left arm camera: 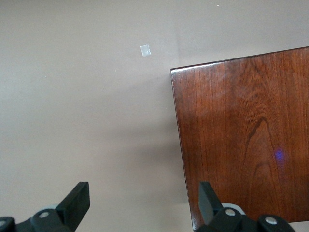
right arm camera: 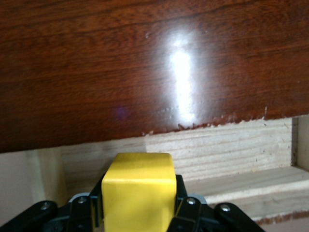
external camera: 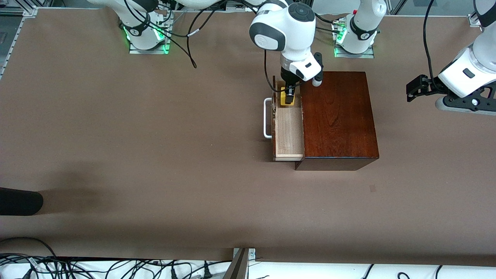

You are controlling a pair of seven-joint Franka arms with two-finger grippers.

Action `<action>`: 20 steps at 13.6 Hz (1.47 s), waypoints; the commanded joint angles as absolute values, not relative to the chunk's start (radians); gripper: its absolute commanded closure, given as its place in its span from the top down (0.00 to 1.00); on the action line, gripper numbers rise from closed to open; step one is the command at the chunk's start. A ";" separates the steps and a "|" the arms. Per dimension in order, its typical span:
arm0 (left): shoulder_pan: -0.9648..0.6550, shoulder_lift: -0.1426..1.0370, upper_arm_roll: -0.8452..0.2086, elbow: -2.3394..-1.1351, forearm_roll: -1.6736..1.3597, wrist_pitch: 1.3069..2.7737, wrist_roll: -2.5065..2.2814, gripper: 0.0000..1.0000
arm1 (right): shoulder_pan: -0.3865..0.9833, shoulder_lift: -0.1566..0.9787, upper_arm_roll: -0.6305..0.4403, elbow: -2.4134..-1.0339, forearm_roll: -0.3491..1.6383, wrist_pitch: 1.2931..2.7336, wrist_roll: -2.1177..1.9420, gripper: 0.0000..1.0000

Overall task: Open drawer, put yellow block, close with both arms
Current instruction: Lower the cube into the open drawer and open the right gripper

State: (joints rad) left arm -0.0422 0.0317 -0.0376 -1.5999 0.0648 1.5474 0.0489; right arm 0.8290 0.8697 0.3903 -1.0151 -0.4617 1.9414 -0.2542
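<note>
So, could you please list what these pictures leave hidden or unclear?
- Front view: whether the small yellow block touches the pale wooden drawer floor; the right gripper covers it.
- Right wrist view: the drawer's white handle, outside the frame.
- Left wrist view: the left gripper base, cut off by the edge.

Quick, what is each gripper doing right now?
Right gripper: shut on the yellow block, over the open drawer.
Left gripper: open, holding nothing, beside the wooden box.

lab | bolted robot bases | loose cables along table edge
</note>
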 commanded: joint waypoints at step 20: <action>-0.037 0.018 -0.040 -1.605 0.052 1.542 0.066 1.00 | 0.842 0.933 0.376 -0.976 -0.476 1.902 -0.319 0.00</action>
